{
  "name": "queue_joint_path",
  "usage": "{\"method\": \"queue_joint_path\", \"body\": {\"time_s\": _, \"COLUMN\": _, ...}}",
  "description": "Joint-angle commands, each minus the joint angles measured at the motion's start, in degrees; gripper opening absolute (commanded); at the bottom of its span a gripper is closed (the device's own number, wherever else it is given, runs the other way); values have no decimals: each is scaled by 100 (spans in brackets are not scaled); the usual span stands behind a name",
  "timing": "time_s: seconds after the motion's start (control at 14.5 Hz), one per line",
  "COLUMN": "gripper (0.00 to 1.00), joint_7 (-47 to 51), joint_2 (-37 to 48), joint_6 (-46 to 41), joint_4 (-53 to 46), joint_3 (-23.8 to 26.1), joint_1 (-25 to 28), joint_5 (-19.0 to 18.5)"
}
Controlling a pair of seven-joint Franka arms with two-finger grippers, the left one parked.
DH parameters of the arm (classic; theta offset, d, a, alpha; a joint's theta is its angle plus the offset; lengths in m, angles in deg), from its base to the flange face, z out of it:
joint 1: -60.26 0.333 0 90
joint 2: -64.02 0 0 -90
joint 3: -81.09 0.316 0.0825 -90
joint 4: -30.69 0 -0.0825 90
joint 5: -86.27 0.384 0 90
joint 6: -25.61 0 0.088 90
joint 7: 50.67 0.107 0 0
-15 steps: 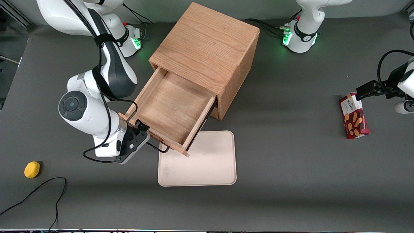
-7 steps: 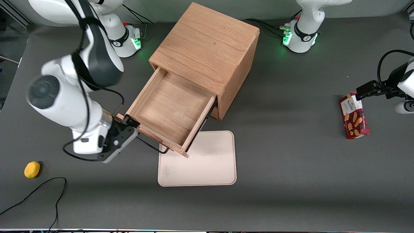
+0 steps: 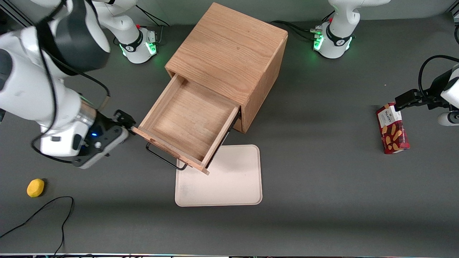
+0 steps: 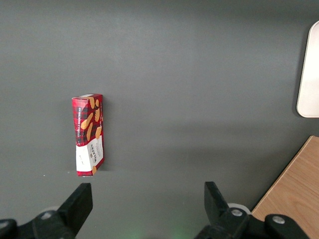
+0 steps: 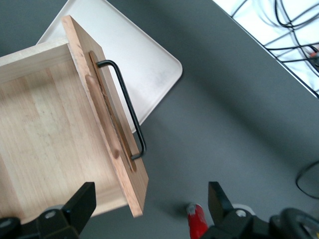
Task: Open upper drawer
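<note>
Upper drawer (image 3: pixel 186 120), a shallow light-wood box with black wire bar handle (image 3: pixel 165 158), stands pulled well out of the oak cube cabinet (image 3: pixel 229 50) mid-tabletop, its front over the cream plastic tray (image 3: pixel 229 179). Gripper (image 5: pixel 152 199) hangs just beside the drawer's front corner, toward the working arm's end, jaws spread and holding nothing. Judged: opening looks done; next calls only for retreat clear of the drawer. Count: one cabinet, one tray, one yellow lemon-like ball (image 3: pixel 35 187), one red biscuit box (image 3: pixel 392 128).
</note>
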Motion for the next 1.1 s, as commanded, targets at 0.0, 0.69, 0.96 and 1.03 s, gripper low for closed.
{"method": "queue_joint_path", "body": {"time_s": 0.0, "gripper": 100, "joint_7": 346, "joint_2": 370, "joint_6": -293, "joint_4": -78, "joint_3": -107, "joint_1": -9, "joint_5": 25}}
{"method": "queue_joint_path", "body": {"time_s": 0.69, "gripper": 100, "joint_7": 1956, "joint_2": 1742, "joint_6": -277, "joint_4": 790, "joint_3": -37, "joint_1": -887, "joint_5": -151}}
{"method": "queue_joint_path", "body": {"time_s": 0.96, "gripper": 100, "joint_7": 1965, "joint_2": 2419, "joint_6": 47, "joint_4": 1696, "joint_3": 33, "joint_1": -1309, "joint_5": -124}}
{"method": "queue_joint_path", "body": {"time_s": 1.03, "gripper": 100, "joint_7": 2034, "joint_2": 2498, "joint_6": 92, "joint_4": 1802, "joint_3": 103, "joint_1": -1414, "joint_5": -116}}
